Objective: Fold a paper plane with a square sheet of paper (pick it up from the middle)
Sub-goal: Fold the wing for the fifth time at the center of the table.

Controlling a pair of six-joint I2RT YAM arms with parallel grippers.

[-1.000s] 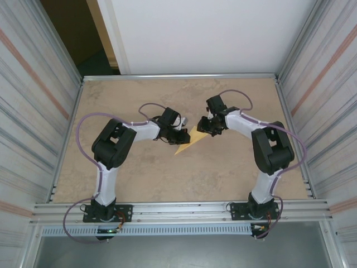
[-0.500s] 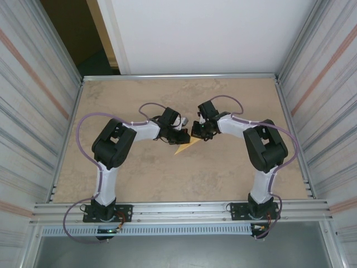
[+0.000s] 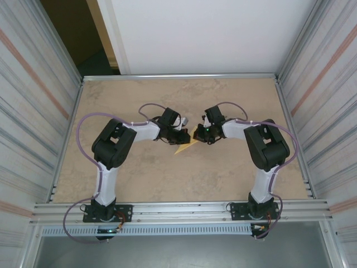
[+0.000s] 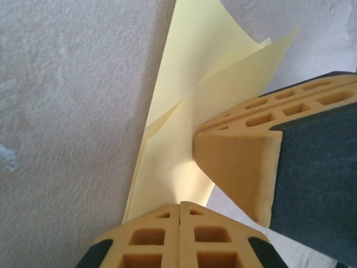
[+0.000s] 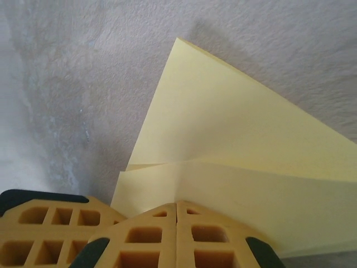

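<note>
Right gripper (image 5: 177,215) has slid in beside the left gripper (image 4: 179,223) and shut, so both clamp the paper plane (image 3: 182,149) at the table's (image 3: 139,178) middle; you're mid-fold, next likely pressing the crease flat.

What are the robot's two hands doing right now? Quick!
Left gripper: closed on the yellow paper.
Right gripper: closed on the same paper.

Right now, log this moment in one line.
left hand: shut on paper | right hand: shut on paper | paper: folded, between hands
</note>
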